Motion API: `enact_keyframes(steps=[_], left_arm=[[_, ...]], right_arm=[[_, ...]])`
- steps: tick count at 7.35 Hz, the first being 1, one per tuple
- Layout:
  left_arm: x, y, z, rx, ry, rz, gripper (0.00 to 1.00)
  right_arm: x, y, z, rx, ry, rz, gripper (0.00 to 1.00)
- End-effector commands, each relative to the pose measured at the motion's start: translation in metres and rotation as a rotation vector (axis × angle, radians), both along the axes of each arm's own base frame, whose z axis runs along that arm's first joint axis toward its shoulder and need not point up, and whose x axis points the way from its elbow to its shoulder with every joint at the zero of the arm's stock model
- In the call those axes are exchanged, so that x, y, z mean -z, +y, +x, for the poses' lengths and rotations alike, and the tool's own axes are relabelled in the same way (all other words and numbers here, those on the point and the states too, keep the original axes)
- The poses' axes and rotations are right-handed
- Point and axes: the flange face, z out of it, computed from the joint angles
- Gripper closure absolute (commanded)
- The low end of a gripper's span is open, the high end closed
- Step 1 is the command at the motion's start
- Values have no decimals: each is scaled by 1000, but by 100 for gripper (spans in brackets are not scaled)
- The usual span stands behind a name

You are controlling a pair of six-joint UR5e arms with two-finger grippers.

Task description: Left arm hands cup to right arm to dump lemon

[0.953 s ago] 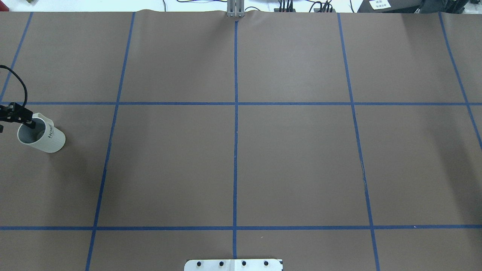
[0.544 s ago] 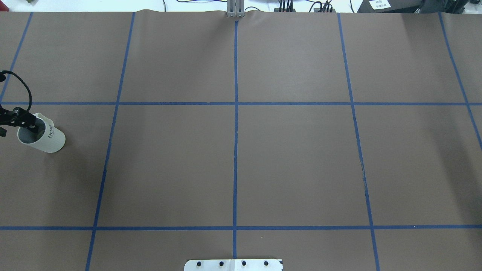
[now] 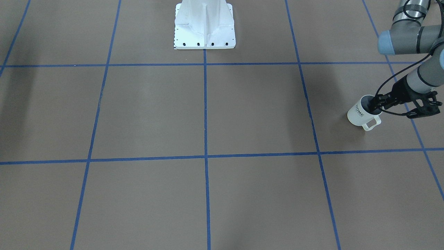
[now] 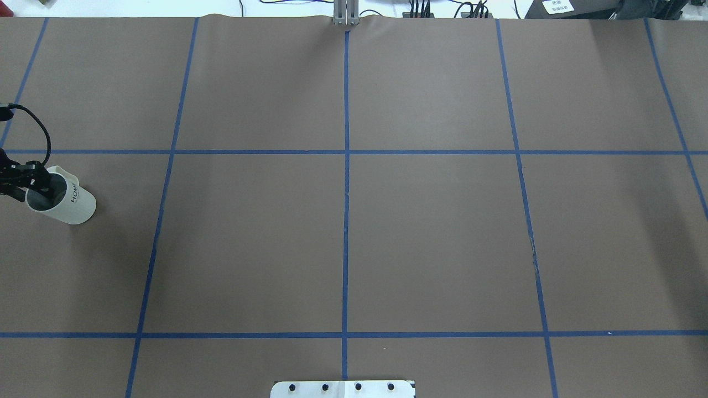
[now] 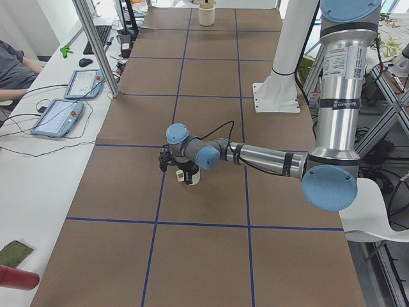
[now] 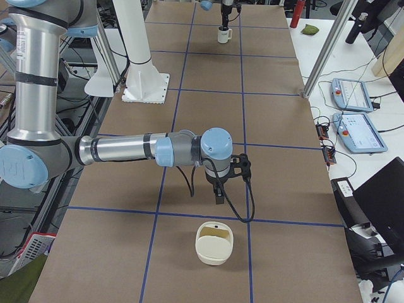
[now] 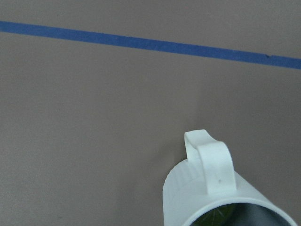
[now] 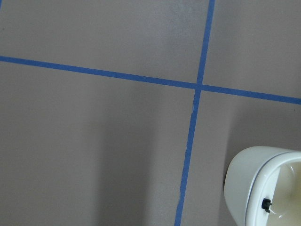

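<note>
The left gripper (image 3: 374,106) sits at the cup (image 3: 357,113), its dark fingers reaching over the rim into the mouth; whether they pinch the wall I cannot tell. The left arm stretches low and nearly level over the table (image 4: 343,232). The cup stands upright near the table's left end, the lemon (image 7: 217,217) inside. The right gripper (image 6: 218,192) points down near a cream container (image 6: 214,243); how far it is open I cannot tell.

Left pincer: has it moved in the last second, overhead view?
Yes. The left pincer has shifted toward the view's bottom edge, away from the blue tape line; the cup has stayed put.
</note>
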Motion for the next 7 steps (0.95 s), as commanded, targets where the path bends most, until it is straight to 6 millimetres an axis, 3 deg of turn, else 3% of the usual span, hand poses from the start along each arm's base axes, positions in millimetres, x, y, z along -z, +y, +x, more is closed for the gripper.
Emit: enact_keyframes(steps=[1,3,4,5,6,7], left_arm=[[1,-1,1,2,1,-6,100],[29,-2,4,-22,80,-21,100],[43,-16,-6,2,89,-32,100],[70,-39,-7,24,82,-42,100],[114,-71,-7,46,78,-53,100],[177,-105,-6,70,60,-84,100]], right_arm=[[9,-8,-1,2,-2,20,0],[13,-10,-1,-18,-6,7,0],[26,-22,-1,-21,-5,29,0],[41,-33,-1,-25,-10,55,0],[49,-39,-3,-26,-4,71,0],[62,-46,-10,-39,-8,70,0]])
